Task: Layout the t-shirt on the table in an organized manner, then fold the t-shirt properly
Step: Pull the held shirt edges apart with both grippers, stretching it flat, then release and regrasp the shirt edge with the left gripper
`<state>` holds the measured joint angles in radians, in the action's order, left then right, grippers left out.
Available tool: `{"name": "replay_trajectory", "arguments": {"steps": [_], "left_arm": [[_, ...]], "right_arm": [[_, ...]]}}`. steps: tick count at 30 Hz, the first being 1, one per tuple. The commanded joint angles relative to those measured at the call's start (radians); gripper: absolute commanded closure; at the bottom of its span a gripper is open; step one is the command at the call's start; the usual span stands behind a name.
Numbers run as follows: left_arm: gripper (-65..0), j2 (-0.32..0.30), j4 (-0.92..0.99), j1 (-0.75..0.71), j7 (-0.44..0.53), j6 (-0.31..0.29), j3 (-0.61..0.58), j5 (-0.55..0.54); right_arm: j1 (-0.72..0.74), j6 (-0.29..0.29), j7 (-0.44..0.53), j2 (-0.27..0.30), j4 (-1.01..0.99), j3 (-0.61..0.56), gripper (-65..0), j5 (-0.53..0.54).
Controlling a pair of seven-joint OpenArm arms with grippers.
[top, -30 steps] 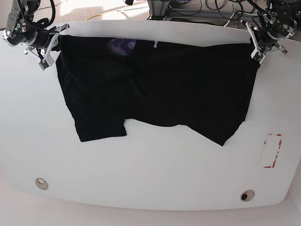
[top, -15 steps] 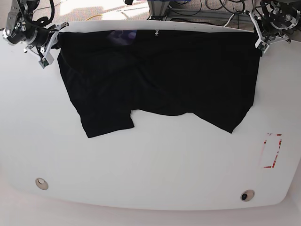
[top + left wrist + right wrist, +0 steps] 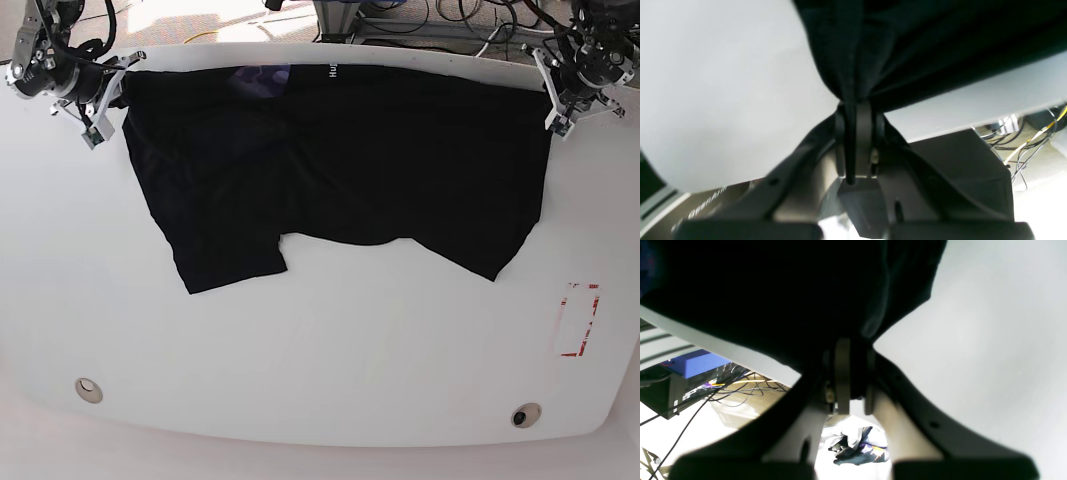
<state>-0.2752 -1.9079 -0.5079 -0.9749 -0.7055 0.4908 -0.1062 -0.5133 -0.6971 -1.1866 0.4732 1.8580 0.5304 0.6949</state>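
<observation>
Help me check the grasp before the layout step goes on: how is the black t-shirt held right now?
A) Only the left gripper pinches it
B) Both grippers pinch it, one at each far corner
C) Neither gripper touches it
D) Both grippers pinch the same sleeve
B: in the base view the right gripper and the left gripper each clamp an opposite far corner of the t-shirt, and both wrist views show black cloth pinched between shut jaws.

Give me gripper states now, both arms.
Left gripper: jaws shut on the black cloth t-shirt, at one corner.
Right gripper: jaws shut on the opposite corner of the t-shirt.
</observation>
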Motion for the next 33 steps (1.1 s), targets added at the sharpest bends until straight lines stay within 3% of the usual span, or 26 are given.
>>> {"name": "replay_trajectory", "arguments": {"steps": [1, 5, 8, 11, 24, 33], "left_arm": [[-3.6, -0.017, -0.02, 0.062, -0.077, 0.007, 0.022, 0.0], [-16.7, -0.017, -0.02, 0.139, -0.183, 0.007, 0.069, 0.0], [-26.7, -0.017, -0.02, 0.196, -0.217, 0.007, 0.093, 0.0], [-32.2, -0.017, -0.02, 0.236, -0.221, 0.007, 0.096, 0.001], [-32.9, -0.017, -0.017, 0.377, -0.221, 0.007, 0.052, 0.007], [-33.1, -0.017, -0.017, 0.391, -0.221, 0.007, 0.05, 0.006]], "right_arm": [[0.0, -0.001, 0.007, 0.015, 0.016, 0.009, -4.0, -0.001], [0.0, -0.001, 0.007, 0.014, 0.016, 0.009, -4.0, 0.004], [0.0, -0.001, 0.007, 0.014, 0.016, 0.009, -4.0, 0.004], [0.0, -0.001, 0.009, 0.012, 0.016, 0.009, -4.0, 0.006], [0.002, -0.001, 0.01, -0.003, 0.016, 0.01, -4.0, 0.006], [0.02, -0.001, 0.01, -0.014, 0.016, 0.01, -4.0, 0.006]]}}
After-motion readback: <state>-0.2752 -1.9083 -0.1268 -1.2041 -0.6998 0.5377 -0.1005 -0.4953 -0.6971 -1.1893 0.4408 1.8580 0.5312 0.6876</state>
